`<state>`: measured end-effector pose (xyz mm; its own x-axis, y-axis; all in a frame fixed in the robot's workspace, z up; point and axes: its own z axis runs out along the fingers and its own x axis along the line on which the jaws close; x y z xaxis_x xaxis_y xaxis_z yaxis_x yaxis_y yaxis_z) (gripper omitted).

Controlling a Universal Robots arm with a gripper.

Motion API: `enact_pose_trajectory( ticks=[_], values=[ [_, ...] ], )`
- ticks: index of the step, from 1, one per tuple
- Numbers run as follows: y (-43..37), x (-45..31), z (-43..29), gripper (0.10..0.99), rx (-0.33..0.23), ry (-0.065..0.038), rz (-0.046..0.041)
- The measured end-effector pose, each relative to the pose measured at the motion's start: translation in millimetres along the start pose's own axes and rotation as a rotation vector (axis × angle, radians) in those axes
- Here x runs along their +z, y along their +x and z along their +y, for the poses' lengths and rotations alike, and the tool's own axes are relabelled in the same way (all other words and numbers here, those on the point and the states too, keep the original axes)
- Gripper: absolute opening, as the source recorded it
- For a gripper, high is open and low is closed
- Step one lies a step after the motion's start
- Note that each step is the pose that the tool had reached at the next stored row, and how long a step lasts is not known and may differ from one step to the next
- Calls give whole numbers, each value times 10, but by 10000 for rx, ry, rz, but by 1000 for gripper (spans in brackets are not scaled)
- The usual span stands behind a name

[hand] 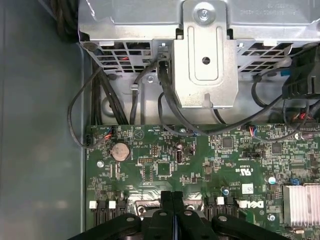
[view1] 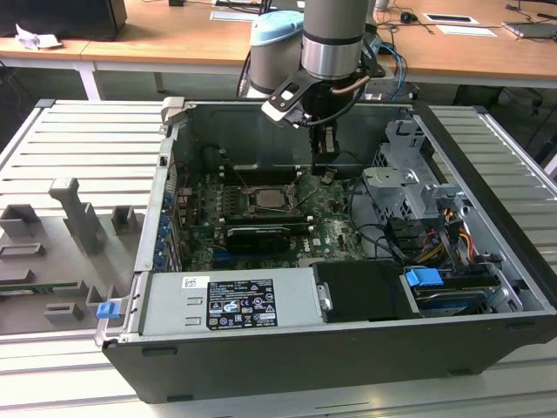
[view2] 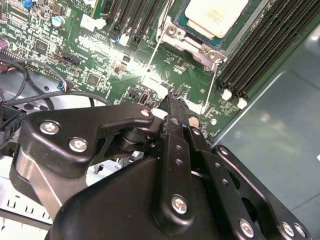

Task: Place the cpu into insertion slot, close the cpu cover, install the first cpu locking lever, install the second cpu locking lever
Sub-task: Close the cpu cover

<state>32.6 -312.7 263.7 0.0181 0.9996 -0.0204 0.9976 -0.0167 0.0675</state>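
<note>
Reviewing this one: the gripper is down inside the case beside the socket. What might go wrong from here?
1. The gripper, shut on nothing, hangs low over the motherboard; a slip may scrape its small parts.
2. The locking lever beside the cpu is a thin wire that may slide off the gripper.
3. Memory slots flank the cpu closely, so a sideways push may hit them.

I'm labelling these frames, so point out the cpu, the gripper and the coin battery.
cpu (view2: 219,13): second wrist view, on its pale metal top.
gripper (hand: 172,196): first wrist view, where its shut jaws' tips meet.
coin battery (hand: 120,151): first wrist view, middle of its round face.
</note>
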Motion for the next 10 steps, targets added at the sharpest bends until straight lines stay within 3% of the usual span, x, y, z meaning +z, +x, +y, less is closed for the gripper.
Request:
enact_pose_trajectory(
  ticks=[10],
  values=[
    [18, 40, 130, 106, -1, 89, -3]
  ],
)
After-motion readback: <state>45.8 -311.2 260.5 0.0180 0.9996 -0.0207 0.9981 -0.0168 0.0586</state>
